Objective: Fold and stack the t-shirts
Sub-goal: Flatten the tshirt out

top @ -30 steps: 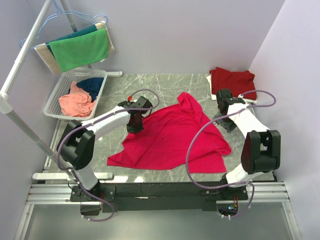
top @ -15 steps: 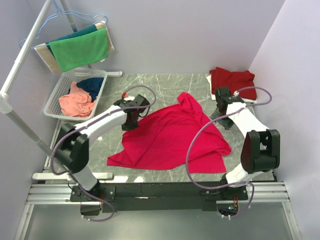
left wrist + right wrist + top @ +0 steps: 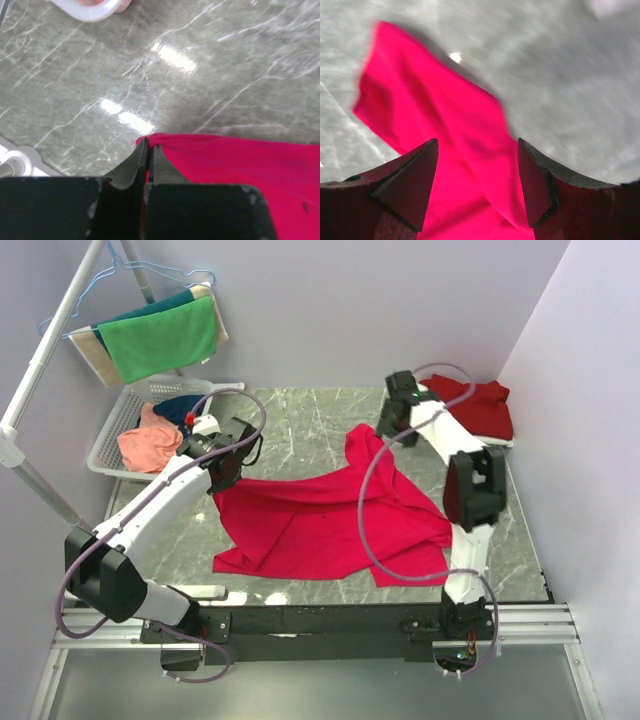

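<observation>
The bright pinkish-red t-shirt [image 3: 330, 520] lies rumpled and unfolded mid-table. The left gripper [image 3: 222, 472] is clamped on its nine-o'clock corner, and the right gripper [image 3: 393, 425] hangs released over its one-o'clock tip. The maroon t-shirt [image 3: 480, 400] sits folded at two o'clock. The salmon t-shirt [image 3: 150, 445] and navy t-shirt [image 3: 185, 410] wait in the basket [image 3: 108, 430] at ten.

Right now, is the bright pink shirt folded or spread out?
Spread out. The pink t-shirt lies wide and wrinkly across the table, with no neat folds.
</observation>
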Controlling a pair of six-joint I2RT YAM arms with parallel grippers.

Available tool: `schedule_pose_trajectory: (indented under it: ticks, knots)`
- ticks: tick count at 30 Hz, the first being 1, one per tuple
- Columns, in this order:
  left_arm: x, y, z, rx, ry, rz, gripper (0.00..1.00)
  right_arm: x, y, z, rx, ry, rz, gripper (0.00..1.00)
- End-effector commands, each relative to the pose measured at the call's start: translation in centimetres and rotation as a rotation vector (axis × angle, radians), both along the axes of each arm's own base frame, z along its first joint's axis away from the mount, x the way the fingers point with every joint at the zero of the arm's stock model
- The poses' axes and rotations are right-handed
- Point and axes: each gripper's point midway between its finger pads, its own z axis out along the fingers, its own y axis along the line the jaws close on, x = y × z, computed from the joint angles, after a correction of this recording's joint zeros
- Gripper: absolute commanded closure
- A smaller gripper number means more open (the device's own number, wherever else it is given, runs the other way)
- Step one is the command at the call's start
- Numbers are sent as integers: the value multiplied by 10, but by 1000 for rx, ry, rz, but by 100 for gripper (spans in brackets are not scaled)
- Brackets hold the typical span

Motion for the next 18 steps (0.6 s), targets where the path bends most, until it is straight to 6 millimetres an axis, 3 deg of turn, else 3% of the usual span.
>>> schedule_pose_trajectory:
  ticks: [1,4,7,12,13,18]
  knots:
    - [-10,6,-11,13,48,1,99,33,50,6,-5,-18,187,29]
    - [-15,3,-24,-2,91,-10,99,39,80,6,-30,-43,278,30]
    - [-23,8,-32,8,118,15,99,48,92,0,-24,-53,278,29]
    - [-42,33,-21,69,99,135,99,57,79,-6,-26,-58,174,30]
    - [-51,47,-11,103,65,199,99,58,76,-5,-25,-66,159,30]
    - [-62,74,25,80,-97,308,99,67,60,-2,-9,-103,87,30]
